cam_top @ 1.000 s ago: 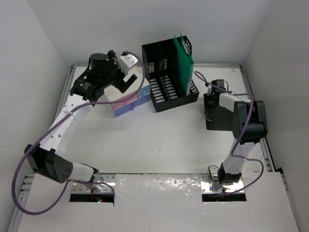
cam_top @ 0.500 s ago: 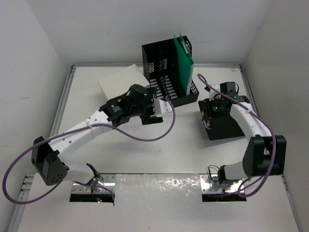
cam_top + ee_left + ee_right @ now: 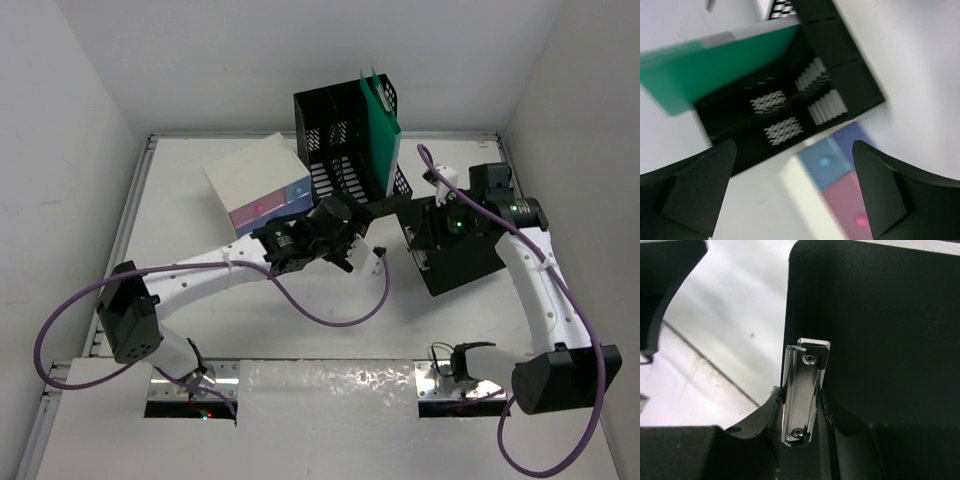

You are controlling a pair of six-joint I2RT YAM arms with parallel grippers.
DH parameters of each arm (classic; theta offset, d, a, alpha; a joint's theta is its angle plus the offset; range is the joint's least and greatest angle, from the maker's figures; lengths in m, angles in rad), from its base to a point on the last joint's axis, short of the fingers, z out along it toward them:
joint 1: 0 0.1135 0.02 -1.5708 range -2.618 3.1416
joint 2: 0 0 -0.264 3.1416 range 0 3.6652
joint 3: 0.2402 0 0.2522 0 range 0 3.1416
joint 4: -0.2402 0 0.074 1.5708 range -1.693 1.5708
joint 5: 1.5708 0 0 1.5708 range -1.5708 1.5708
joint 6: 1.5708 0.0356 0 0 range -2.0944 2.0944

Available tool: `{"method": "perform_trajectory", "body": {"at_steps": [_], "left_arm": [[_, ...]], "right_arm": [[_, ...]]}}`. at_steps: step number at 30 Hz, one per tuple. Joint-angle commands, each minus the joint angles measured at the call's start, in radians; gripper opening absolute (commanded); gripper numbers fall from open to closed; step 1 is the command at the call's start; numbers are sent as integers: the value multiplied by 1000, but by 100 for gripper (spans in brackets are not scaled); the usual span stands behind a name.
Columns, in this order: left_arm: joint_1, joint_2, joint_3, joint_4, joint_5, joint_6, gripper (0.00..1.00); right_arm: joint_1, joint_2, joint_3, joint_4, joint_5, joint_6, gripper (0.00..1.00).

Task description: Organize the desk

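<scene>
A black clipboard is held up over the white desk (image 3: pixel 180 215) at the right. My right gripper (image 3: pixel 428 228) is shut on the clipboard's silver metal clip (image 3: pixel 802 395) at its near-left edge; the black board (image 3: pixel 880 315) fills the right wrist view. My left gripper (image 3: pixel 345 228) is open and empty over the middle of the desk, just left of the clipboard and in front of the rack. Its fingers (image 3: pixel 695 192) frame a blurred view of the rack and the drawer box.
A black mesh file rack (image 3: pixel 345 160) with an upright green folder (image 3: pixel 380 125) stands at the back centre; both also show in the left wrist view, rack (image 3: pixel 790 105) and folder (image 3: pixel 715 70). A cream-topped box with pink and blue drawers (image 3: pixel 262 185) sits left of it.
My left arm has swung from the drawer box at the back left to the middle, near the clipboard. My right arm has stretched out and turned the clipboard slightly.
</scene>
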Motion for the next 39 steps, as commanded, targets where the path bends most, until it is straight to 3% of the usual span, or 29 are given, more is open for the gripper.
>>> {"method": "perform_trajectory", "body": {"at_steps": [1,5,8,14,16,21,26,35,36,37,39], "left_arm": [[-20,-58,70,99,-84,234,100],[-20,-116,7,164,32,494,100],[-21,-133,-40,181,147,578,100],[-30,-101,44,67,308,598,100],[-33,-93,61,96,337,603,100],[-43,-9,147,118,340,584,100],[-58,17,136,109,356,624,98],[-105,100,213,51,331,615,49],[-116,106,226,43,322,624,35],[-124,107,227,43,307,629,3],[-145,108,228,75,285,619,0]], "right_arm": [[22,0,69,-48,-92,-27,0],[46,-29,92,-62,-112,-37,0],[49,-58,89,-82,-133,-62,0],[65,-97,77,-56,-153,-59,0],[68,-100,74,-53,-161,-54,0],[88,-120,48,-31,-178,-48,0],[92,-130,46,-8,-182,-37,0],[101,-166,43,22,-239,-30,0],[103,-176,42,30,-242,-27,0],[103,-181,39,44,-242,-25,0],[103,-192,46,44,-241,-25,0]]}}
